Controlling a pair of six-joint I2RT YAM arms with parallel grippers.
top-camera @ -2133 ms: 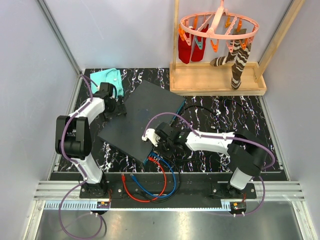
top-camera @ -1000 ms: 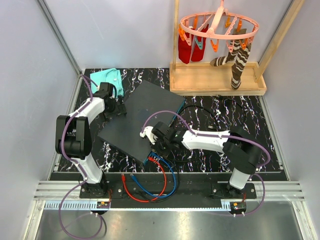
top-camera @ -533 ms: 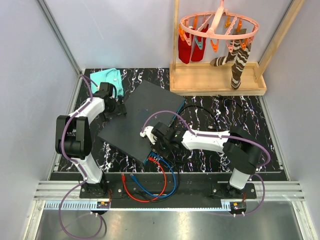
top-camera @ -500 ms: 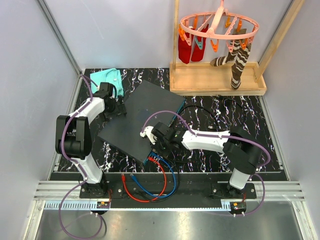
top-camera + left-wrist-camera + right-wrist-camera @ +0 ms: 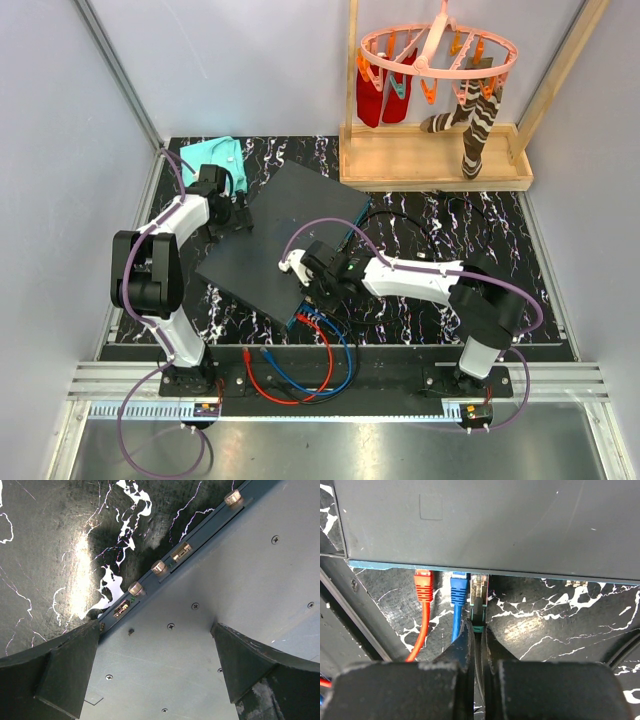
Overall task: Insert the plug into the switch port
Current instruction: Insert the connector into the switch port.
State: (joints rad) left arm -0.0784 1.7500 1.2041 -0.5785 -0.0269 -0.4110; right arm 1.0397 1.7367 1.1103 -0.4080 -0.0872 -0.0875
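The switch is a flat dark grey box lying slantwise on the marbled table. In the right wrist view its teal port edge runs across the top. An orange plug and a blue plug sit in neighbouring ports. My right gripper is shut on a clear plug with a green boot. The plug's tip is at the port just right of the blue one. My left gripper stands open over the middle of the switch's left edge, its fingers spread wide above the grey top.
Red and blue cables loop at the near edge between the arm bases. A black cable lies right of the switch. A folded teal cloth sits at the back left. A wooden tray with a sock hanger stands at the back right.
The right gripper has moved left, closer to the switch's near edge, with the plug in it. The left arm has not moved.
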